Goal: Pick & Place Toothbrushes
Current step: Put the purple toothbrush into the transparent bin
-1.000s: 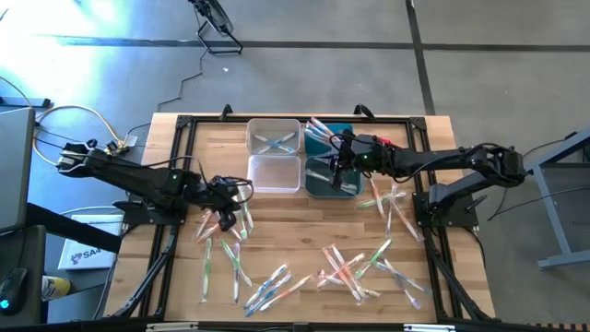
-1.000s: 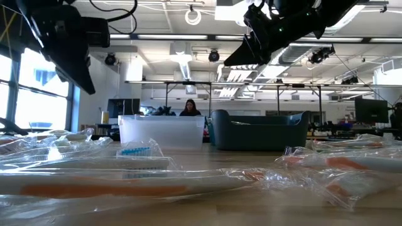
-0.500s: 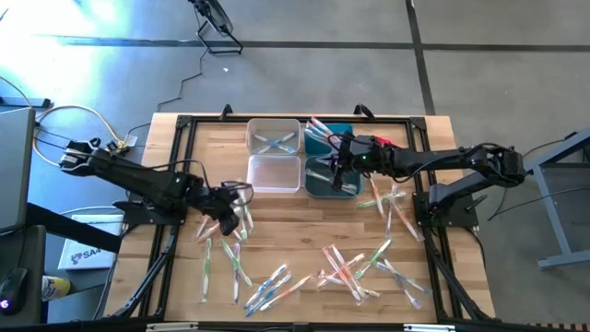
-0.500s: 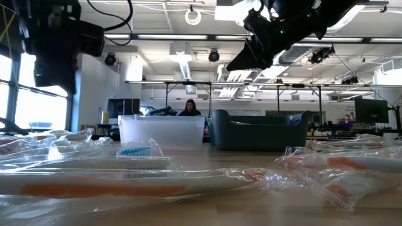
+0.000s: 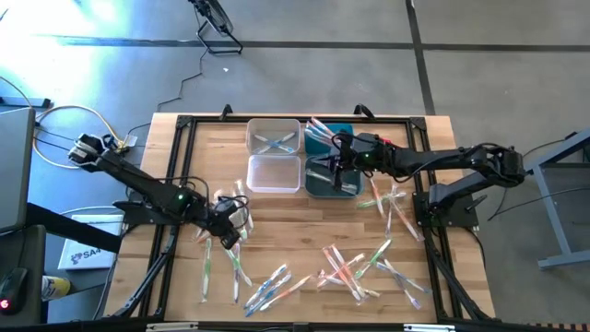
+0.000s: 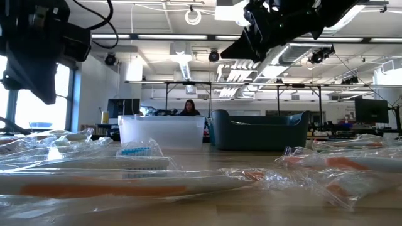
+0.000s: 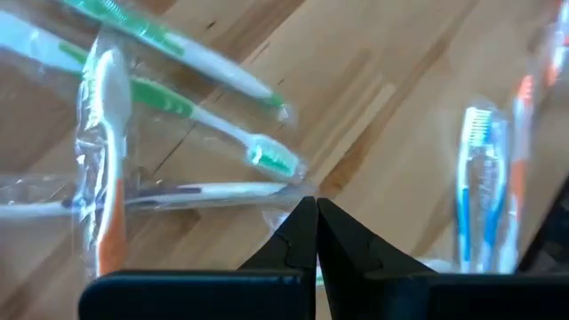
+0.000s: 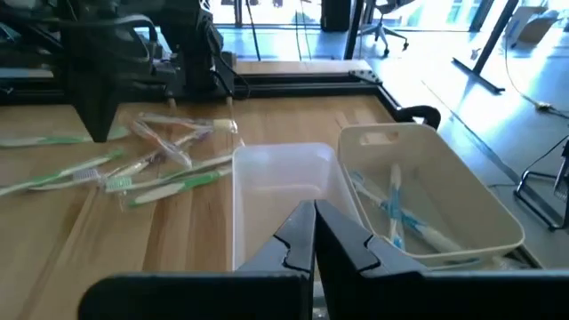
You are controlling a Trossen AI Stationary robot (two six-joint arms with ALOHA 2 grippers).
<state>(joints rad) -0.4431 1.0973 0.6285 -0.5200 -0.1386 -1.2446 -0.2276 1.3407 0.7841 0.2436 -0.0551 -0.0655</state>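
Many toothbrushes in clear wrappers lie loose on the wooden table: a cluster at the left (image 5: 226, 254), more at the near middle (image 5: 346, 267) and at the right (image 5: 392, 207). My left gripper (image 5: 229, 235) hovers shut above the left cluster, its tips over a green-headed toothbrush (image 7: 267, 158) and a wrapper end; nothing shows between its fingers. My right gripper (image 5: 334, 171) hangs shut and empty over the teal bin (image 5: 324, 184), which holds a few toothbrushes. A clear bin (image 5: 274, 136) at the far middle holds blue toothbrushes (image 8: 396, 213).
An empty clear bin (image 5: 274, 173) stands beside the teal bin, in front of the filled clear one. A black frame (image 5: 175, 184) runs round the tabletop. Bare wood lies between the bins and the loose toothbrushes. A person sits far behind the table (image 6: 189, 108).
My left gripper has moved toward the table's near edge and a little down, rolling about its own axis, and has stayed shut. The toothbrushes and bins have not moved.
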